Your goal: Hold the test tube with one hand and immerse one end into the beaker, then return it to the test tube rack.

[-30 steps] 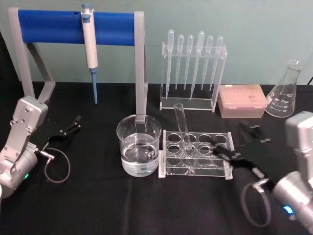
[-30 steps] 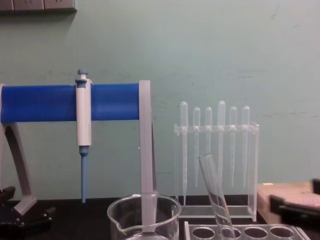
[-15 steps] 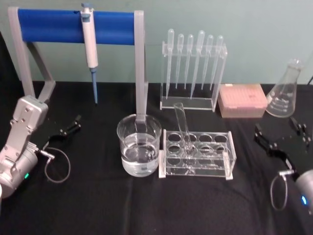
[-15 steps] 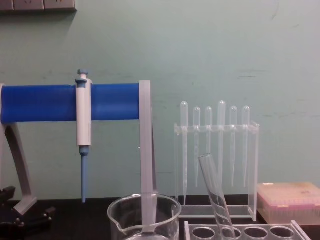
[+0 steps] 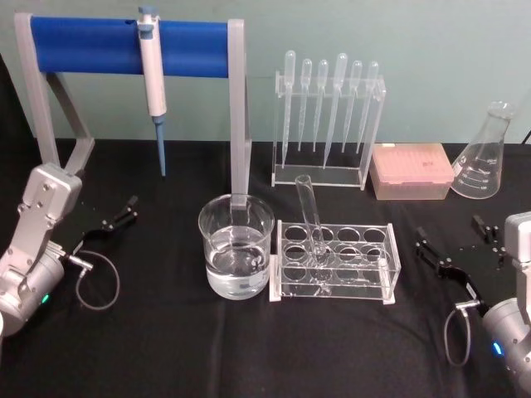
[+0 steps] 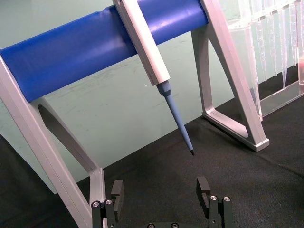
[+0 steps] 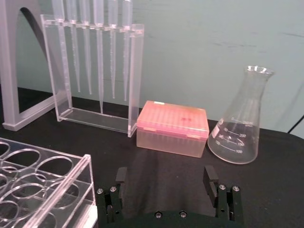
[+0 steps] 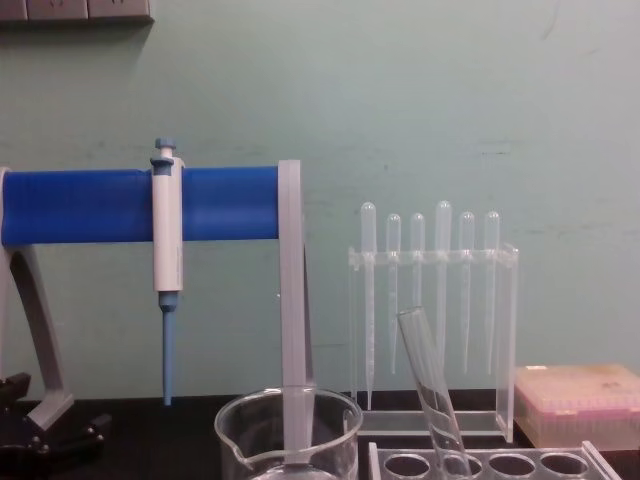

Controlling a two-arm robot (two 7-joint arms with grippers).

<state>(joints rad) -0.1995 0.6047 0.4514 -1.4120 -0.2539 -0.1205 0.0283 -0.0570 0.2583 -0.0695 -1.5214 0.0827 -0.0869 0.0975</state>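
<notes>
The test tube (image 5: 309, 214) leans tilted in a hole of the clear rack (image 5: 375, 264), its open rim up; the chest view shows the test tube (image 8: 428, 385) free of any grip. The beaker (image 5: 236, 246), part filled with water, stands just left of the rack and appears in the chest view as the beaker (image 8: 288, 436). My right gripper (image 5: 455, 238) rests open over the black table right of the rack, apart from it; the right gripper (image 7: 166, 176) holds nothing. At the far left, my left gripper (image 5: 116, 222) is parked open, and the left gripper (image 6: 160, 190) is empty.
A white-and-blue pipettor (image 5: 152, 79) hangs from the blue-barred stand (image 5: 91, 46) at the back left. Behind the rack stands a pipette holder (image 5: 328, 116). A pink tip box (image 5: 411, 170) and a conical flask (image 5: 485, 153) sit at the back right.
My right gripper has drawn back from the rack to the right side of the table, empty. The test tube stays leaning in the rack. The left arm has not moved.
</notes>
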